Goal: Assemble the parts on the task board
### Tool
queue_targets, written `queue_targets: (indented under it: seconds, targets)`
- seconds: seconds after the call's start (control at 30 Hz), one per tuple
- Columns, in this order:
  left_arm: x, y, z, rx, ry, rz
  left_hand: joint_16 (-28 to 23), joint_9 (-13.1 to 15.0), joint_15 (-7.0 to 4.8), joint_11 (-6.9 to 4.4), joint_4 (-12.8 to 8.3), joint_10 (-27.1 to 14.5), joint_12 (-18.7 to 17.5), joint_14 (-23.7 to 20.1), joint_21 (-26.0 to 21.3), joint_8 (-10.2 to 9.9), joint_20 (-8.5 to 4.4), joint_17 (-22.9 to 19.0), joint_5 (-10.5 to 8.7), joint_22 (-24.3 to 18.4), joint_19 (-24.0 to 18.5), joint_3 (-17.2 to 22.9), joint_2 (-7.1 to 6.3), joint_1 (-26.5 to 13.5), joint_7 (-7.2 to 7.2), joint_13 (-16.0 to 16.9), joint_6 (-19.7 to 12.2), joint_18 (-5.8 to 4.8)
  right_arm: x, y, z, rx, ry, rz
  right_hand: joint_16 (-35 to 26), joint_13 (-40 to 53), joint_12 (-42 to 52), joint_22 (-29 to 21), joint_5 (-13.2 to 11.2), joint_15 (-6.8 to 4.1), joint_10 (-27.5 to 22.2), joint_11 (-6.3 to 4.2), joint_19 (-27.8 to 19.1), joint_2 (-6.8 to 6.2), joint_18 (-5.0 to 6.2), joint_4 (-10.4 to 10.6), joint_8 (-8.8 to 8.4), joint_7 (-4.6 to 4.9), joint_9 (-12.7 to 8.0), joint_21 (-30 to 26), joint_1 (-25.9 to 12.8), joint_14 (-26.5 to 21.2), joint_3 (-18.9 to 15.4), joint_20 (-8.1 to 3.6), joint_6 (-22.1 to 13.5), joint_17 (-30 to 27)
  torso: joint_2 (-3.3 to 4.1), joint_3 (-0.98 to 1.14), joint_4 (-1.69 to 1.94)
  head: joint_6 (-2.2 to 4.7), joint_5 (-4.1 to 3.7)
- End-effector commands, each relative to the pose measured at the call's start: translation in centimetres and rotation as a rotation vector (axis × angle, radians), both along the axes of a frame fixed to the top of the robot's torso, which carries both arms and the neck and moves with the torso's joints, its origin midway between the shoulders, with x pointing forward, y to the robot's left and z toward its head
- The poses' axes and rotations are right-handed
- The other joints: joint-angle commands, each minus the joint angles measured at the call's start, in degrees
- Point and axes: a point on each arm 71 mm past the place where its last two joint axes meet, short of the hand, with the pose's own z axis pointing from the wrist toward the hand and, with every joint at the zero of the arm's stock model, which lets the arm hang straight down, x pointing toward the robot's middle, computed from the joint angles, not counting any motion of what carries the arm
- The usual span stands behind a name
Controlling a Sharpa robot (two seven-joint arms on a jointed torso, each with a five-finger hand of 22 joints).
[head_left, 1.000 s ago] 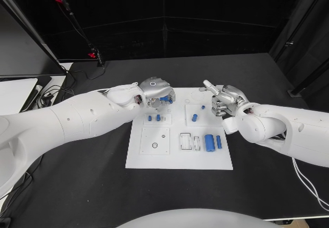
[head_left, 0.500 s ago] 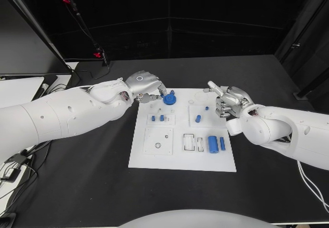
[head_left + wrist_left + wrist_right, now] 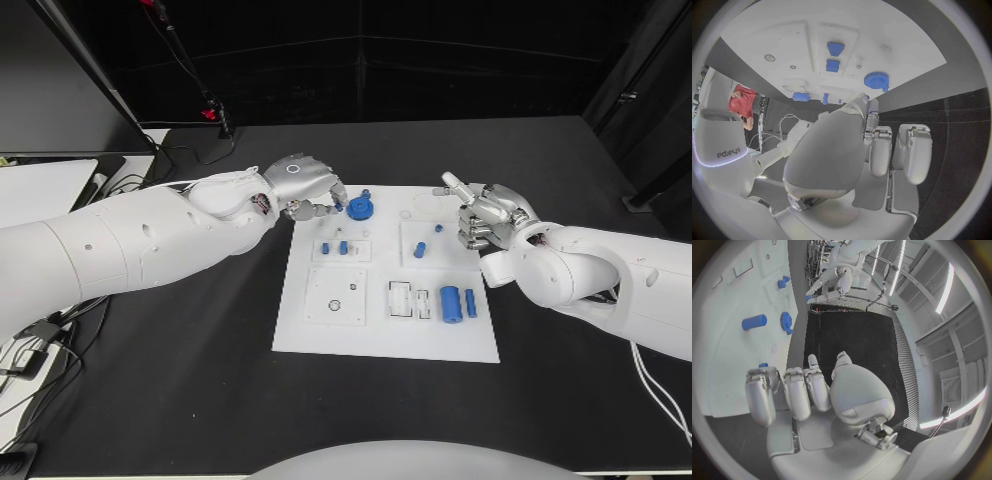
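- The task board (image 3: 387, 330), a white rectangular plate, is seen in the middle of the black table (image 3: 173, 380), with its long axis running away from the robot.
- A round blue gear-like part (image 3: 359, 208) with a toothed rim is found at the board's far end, towards the left; a short blue stub is seen rising from its far side, but whether the gear lies flat or stands cannot be told.
- Two small blue pegs (image 3: 335, 247) are seen side by side in the far-left panel of the board, apparently upright.
- A slim blue pin (image 3: 418, 250) is seen in the far-right panel, its long axis pointing away from the robot with a slight tilt.
- A thick blue cylinder (image 3: 450, 302) is laid in the near-right area, its long axis pointing away from the robot; a thinner blue rod (image 3: 470, 302) is laid just beside it, parallel.
- The left hand (image 3: 306, 188) is held over the board's far-left corner, just beside the gear; its fingers are curled inward and a small blue part is seen at their tips.
- The right hand (image 3: 482, 216) is held at the board's far-right edge, its fingers curled in towards the palm with one raised; no part is seen in it.
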Motion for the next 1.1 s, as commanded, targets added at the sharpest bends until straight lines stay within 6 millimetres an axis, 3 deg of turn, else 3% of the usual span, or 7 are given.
queue_targets:
  seconds: [0.03,0.23,0.43,1.1]
  targets:
    - [0.1,-0.2,-0.7,0.043,0.059,0.005,0.0,0.7,0.40,0.00,0.0,0.2,-0.5,6.0,-0.1,-0.2,-0.02,15.1,0.39,14.7,5.0,0.5,0.28,-0.1,0.93,-0.1,0.9,-0.06,-0.1,0.1,0.1,0.008,-0.004,0.011,0.1,15.1,0.1,15.1,0.3,0.47,6.0,0.26,5.9,0.17,-0.40,0.0,0.27,4.84,0.1,0.2,0.5,6.1,0.1,0.48,-0.2,15.1,0.04,0.05,-0.05,-0.15,0.00]
    - [0.1,-0.6,-1.8,0.078,0.112,0.009,0.0,0.6,0.32,-0.14,-0.1,0.1,-0.9,6.0,-0.2,-0.4,-0.03,15.1,0.60,14.6,4.9,0.6,0.19,0.0,0.81,-0.1,0.8,-0.01,-0.1,0.1,0.1,0.008,-0.003,0.011,0.1,15.1,0.1,15.1,0.3,0.47,6.0,0.26,5.9,0.17,-0.40,0.0,0.27,4.84,0.1,0.2,0.5,6.1,0.1,0.48,-0.2,15.1,0.05,0.00,-0.11,-0.42,-0.07]
    - [0.3,-0.6,-2.6,0.106,0.152,0.022,0.0,0.6,0.29,-0.17,-0.1,0.1,-0.9,6.0,-0.2,-0.4,-0.04,15.1,0.64,14.6,4.9,0.7,0.15,0.0,0.78,-0.1,0.8,-0.01,-0.1,0.1,0.0,0.008,-0.003,0.010,0.1,15.1,0.1,15.1,0.4,0.48,6.0,0.27,5.9,0.21,-0.40,0.0,0.30,4.85,0.0,0.2,0.6,6.1,0.2,0.49,-0.2,15.1,0.01,0.08,-0.01,-0.71,-0.05]
    - [0.8,-0.9,-2.9,0.107,0.146,0.041,0.0,0.6,0.31,-0.01,-0.2,0.0,-1.4,6.0,-1.4,-0.7,-0.09,15.1,0.78,14.1,4.1,0.9,0.01,0.1,0.97,-0.1,0.5,0.34,-0.1,0.2,0.0,0.009,-0.001,0.015,0.1,15.1,0.1,15.1,0.4,0.49,6.0,0.27,5.9,0.22,-0.40,0.0,0.32,4.86,0.0,0.2,0.6,6.1,0.2,0.49,-0.2,15.1,0.01,0.06,-0.07,-1.00,-0.01]
